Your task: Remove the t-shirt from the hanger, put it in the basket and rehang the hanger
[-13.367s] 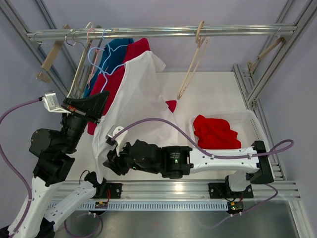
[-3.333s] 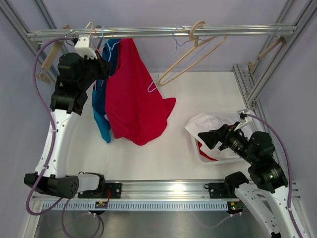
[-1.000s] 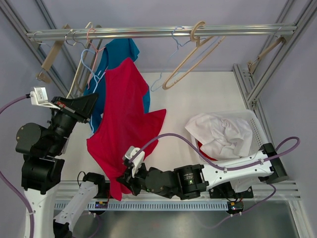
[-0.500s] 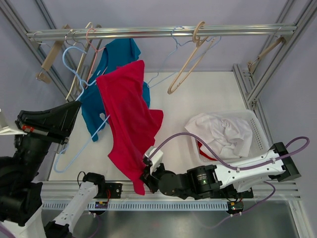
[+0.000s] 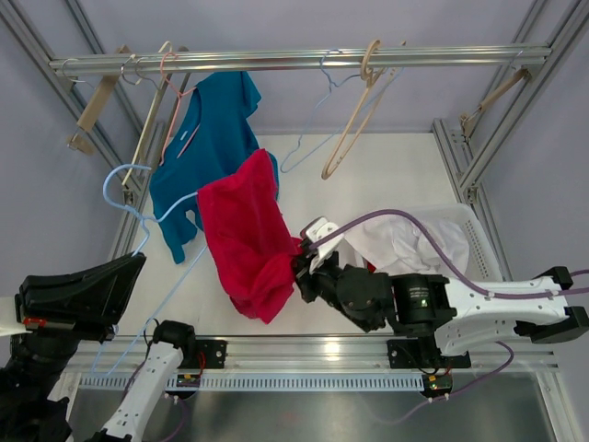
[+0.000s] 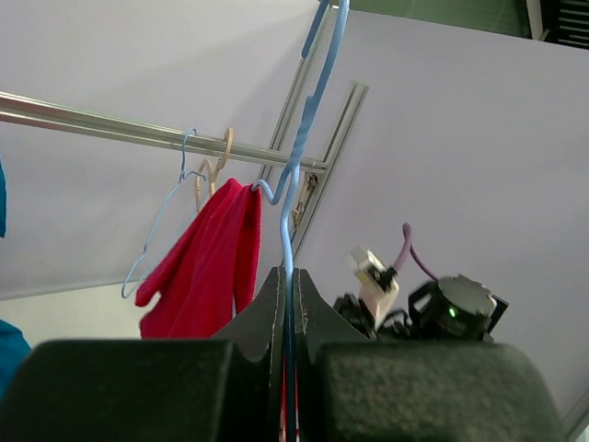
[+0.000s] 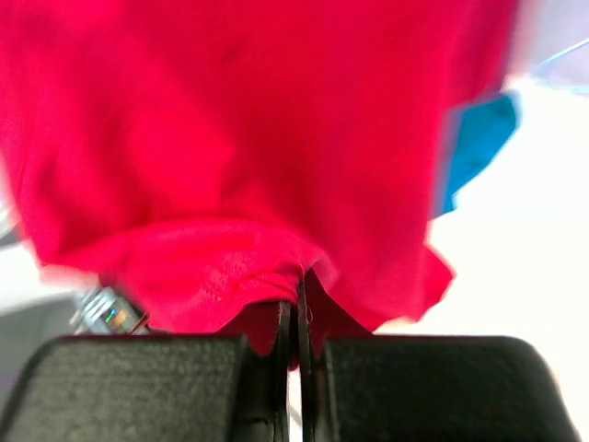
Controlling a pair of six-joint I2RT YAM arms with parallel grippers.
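The red t-shirt (image 5: 244, 235) hangs bunched over the middle of the table. My right gripper (image 5: 302, 263) is shut on its right edge, and the right wrist view shows the cloth (image 7: 230, 166) pinched at the fingertips (image 7: 297, 293). My left gripper (image 5: 136, 264) at the near left is shut on a light blue wire hanger (image 5: 138, 214), whose wire (image 6: 293, 184) rises between the closed jaws (image 6: 287, 278). One hanger arm reaches the shirt's upper left corner; I cannot tell whether they touch. The shirt also shows in the left wrist view (image 6: 207, 267).
A teal t-shirt (image 5: 204, 138) hangs from the rail (image 5: 294, 60) at the back left among other hangers. Wooden hangers (image 5: 354, 115) hang mid-rail. A white basket (image 5: 465, 221) at the right holds a white t-shirt (image 5: 405, 241).
My right gripper has moved back and to the right with the red t-shirt. My left gripper has pulled the blue hanger toward the near left, away from most of the shirt.
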